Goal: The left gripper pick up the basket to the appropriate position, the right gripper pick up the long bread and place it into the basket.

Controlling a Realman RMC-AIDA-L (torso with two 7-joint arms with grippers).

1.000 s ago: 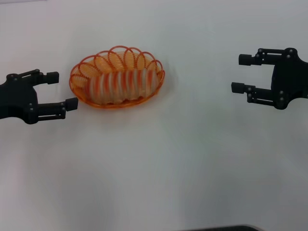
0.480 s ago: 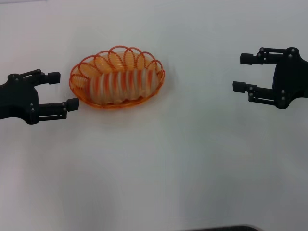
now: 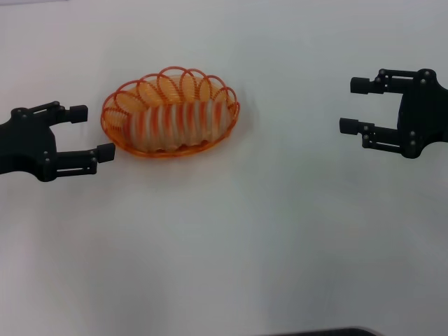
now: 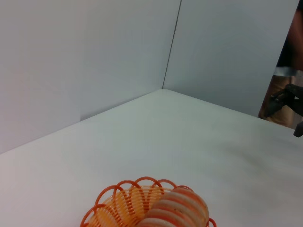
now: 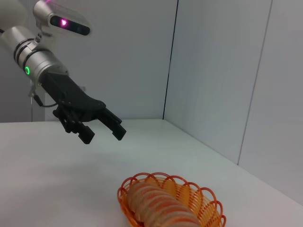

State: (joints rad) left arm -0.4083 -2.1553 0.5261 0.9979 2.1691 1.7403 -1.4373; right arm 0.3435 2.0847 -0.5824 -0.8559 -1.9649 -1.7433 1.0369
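Observation:
The orange wire basket [image 3: 112, 133] rests on the white table, left of centre, with the striped long bread [image 3: 178, 122] lying inside it. Just left of the basket's rim, my left gripper [image 3: 92, 131] hangs open and empty, not touching it. Far to the right my right gripper [image 3: 351, 106] is also open and holds nothing. The right wrist view shows the basket [image 5: 208, 208], the long bread [image 5: 158, 208] in it, and the left gripper [image 5: 103, 133] open above the table. In the left wrist view I see part of the basket [image 4: 109, 201] and one end of the bread [image 4: 182, 210].
White table top [image 3: 231, 238] all around. Grey wall panels meet in a corner behind the table [image 4: 163, 87]. A dark edge shows at the table's near side [image 3: 322, 332].
My right gripper has not moved. The left gripper, basket and bread have not moved.

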